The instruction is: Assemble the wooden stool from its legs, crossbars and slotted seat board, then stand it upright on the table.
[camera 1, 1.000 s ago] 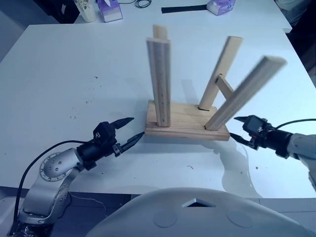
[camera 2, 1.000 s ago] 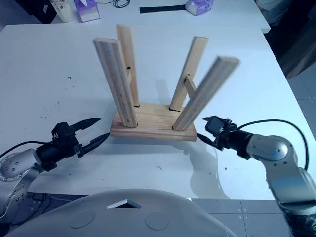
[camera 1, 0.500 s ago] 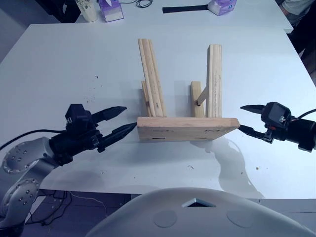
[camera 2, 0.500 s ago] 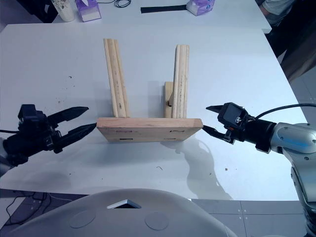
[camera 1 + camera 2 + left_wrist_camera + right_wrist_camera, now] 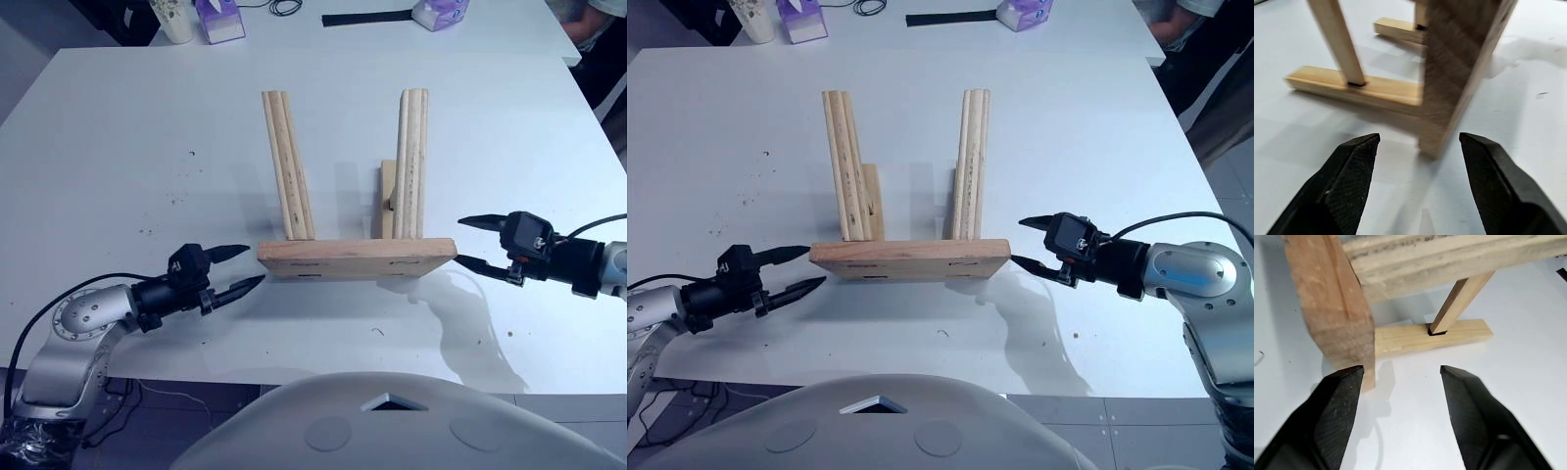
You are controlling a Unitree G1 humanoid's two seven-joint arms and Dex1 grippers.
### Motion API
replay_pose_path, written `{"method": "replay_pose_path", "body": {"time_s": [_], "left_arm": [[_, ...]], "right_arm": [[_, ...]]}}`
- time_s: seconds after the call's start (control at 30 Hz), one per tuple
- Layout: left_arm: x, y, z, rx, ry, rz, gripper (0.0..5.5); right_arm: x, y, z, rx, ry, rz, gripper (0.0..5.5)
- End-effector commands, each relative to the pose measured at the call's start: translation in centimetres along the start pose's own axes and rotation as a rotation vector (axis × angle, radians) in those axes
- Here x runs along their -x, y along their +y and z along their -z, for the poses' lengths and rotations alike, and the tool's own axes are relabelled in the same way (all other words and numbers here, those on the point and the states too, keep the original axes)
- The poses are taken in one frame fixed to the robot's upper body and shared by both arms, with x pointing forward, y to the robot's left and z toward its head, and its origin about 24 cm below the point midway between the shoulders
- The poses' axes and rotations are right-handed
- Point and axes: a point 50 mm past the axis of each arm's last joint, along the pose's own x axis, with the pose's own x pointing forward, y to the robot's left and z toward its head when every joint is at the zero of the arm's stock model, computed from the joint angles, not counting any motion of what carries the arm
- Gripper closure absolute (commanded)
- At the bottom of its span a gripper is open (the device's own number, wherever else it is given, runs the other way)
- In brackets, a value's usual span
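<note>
my left fingers (image 5: 238, 289) and right fingers (image 5: 482, 222) are spread wide, just off the two ends of the seat (image 5: 358, 259), gripping nothing. the stool (image 5: 411, 166) has tipped from legs-up onto its side on the counter (image 5: 118, 147). the seat is on edge nearest me, legs (image 5: 284, 166) pointing away. another quarter turn should stand it.

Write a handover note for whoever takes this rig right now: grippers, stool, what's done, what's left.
Left gripper: open, holding nothing, just off the left end of the seat board.
Right gripper: open, holding nothing, just off the board's right end.
Stool: on its side on the table, seat board on edge nearest the robot, legs pointing away.
Done: legs and a crossbar look seated in their slots.
Left: grip the board ends and likely tip the stool up onto its legs.
</note>
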Motion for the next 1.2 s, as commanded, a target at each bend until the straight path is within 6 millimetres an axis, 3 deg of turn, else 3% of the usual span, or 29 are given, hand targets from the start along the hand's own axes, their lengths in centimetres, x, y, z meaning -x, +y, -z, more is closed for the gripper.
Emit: {"method": "replay_pose_path", "body": {"time_s": [0.03,0.17,0.3,0.43,0.6,0.8,1.0,1.2], "left_arm": [[0.5,1.2,0.3,-0.052,-0.007,-0.081,2.47],[0.3,1.4,2.2,-0.101,0.044,-0.149,2.47],[-0.6,-0.3,4.6,-0.151,0.086,-0.110,2.47],[-2.0,-1.4,5.8,-0.178,0.088,-0.059,2.47],[-3.2,-1.4,5.9,-0.208,0.056,-0.006,2.47],[-3.6,-1.8,5.6,-0.191,0.031,0.127,2.47],[-4.4,-1.7,5.4,-0.204,0.032,0.211,2.47],[-3.3,-0.3,5.6,-0.221,0.082,0.233,2.47]], "right_arm": [[-0.2,-0.4,1.8,0.020,0.062,0.055,2.62],[-1.3,0.2,3.7,0.027,0.108,0.087,2.62],[-2.6,1.5,4.7,-0.026,0.083,0.040,2.62],[-3.4,1.3,5.5,-0.087,0.061,0.046,2.62],[-4.2,1.9,5.2,-0.219,-0.037,-0.041,1.87],[-3.9,1.5,5.1,-0.264,-0.073,-0.148,1.84],[-5.2,1.5,5.1,-0.215,-0.080,-0.194,1.84],[-5.4,1.4,6.3,-0.102,-0.001,-0.258,1.84]]}}
